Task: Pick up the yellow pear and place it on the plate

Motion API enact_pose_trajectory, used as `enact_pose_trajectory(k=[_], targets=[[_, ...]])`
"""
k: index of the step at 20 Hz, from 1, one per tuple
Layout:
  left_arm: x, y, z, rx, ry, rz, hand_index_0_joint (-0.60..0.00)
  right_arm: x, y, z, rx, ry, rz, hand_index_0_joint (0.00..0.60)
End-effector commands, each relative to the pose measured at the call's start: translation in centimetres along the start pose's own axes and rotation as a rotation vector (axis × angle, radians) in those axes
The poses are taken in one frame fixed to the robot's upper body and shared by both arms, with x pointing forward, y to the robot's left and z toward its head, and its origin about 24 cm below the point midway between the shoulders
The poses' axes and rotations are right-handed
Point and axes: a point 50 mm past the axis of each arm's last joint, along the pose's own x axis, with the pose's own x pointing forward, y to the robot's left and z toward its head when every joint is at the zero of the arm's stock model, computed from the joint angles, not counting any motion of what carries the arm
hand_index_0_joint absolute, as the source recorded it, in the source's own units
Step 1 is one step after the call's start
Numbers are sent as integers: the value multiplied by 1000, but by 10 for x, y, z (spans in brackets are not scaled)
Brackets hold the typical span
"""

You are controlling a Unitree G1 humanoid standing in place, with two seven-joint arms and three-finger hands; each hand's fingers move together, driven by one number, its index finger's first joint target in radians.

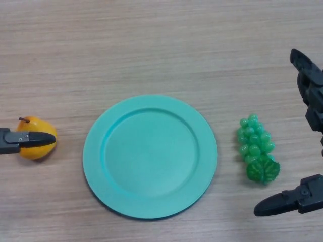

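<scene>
The yellow pear (pixel 35 144) lay on the wooden table (pixel 161 45) at about nine o'clock from the plate (pixel 150 156), near its rim but not touching it, with the short stem pointing up and left. One dark finger of the left hand (pixel 25 140) lay straight across the front of the pear; whether the hand gripped the fruit I could not tell, because the rest of it was out of view. The turquoise plate had nothing on it. At three o'clock from the plate was a bunch of green grapes (pixel 257 148), apart from its rim. The right hand (pixel 308 151) was at the right edge, fingers spread wide, holding nothing.
</scene>
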Motion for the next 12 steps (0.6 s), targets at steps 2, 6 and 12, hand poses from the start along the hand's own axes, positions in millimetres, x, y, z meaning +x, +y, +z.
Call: enact_pose_trajectory(k=[2, 6, 12], targets=[[15, 16, 23, 79, -179, 66, 0, -7, -14, 29, -63, -230, -84, 0], [25, 8, 2, 109, -110, 53, 0, -10, -21, 30, -82, -252, -121, 0], [31, -2, -25, 169, -70, 75, 0, -14, -32, 29, -82, -264, -160, 0]])
